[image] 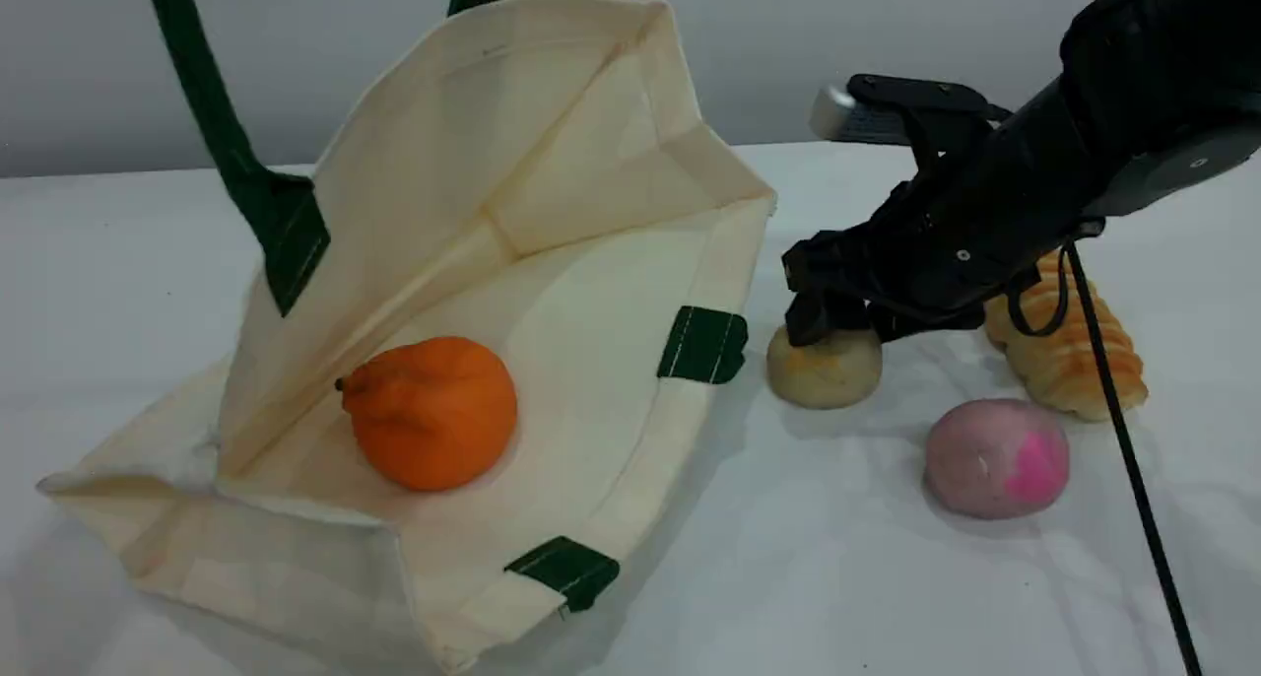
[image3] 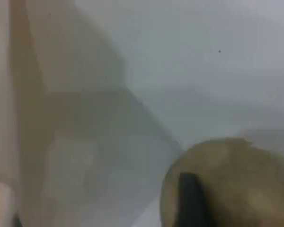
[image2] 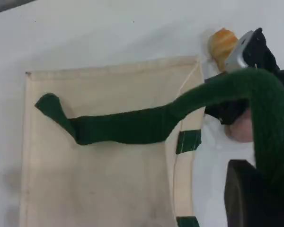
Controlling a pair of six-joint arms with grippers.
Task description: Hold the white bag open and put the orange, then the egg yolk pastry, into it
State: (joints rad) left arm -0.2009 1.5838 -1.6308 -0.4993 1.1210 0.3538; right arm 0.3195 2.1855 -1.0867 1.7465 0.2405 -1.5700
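The white bag (image: 591, 292) lies on its side with its mouth gaping toward the camera, one dark green handle (image: 212, 114) pulled up out of the scene view's top. In the left wrist view my left gripper (image2: 260, 189) is shut on that handle (image2: 132, 126), above the bag (image2: 99, 179). Inside the bag sits the orange (image: 431, 412). Right of the bag, the egg yolk pastry (image: 826, 372) rests on the table. My right gripper (image: 847, 329) straddles its top, fingers against both sides. Up close, one dark fingertip (image3: 191, 198) lies against the pastry (image3: 241, 179).
A pink-purple ball (image: 997, 456) lies in front and to the right of the pastry. A golden ridged bread roll (image: 1069, 351) sits behind it, under the right arm. A black cable (image: 1123, 439) hangs from the arm across the roll.
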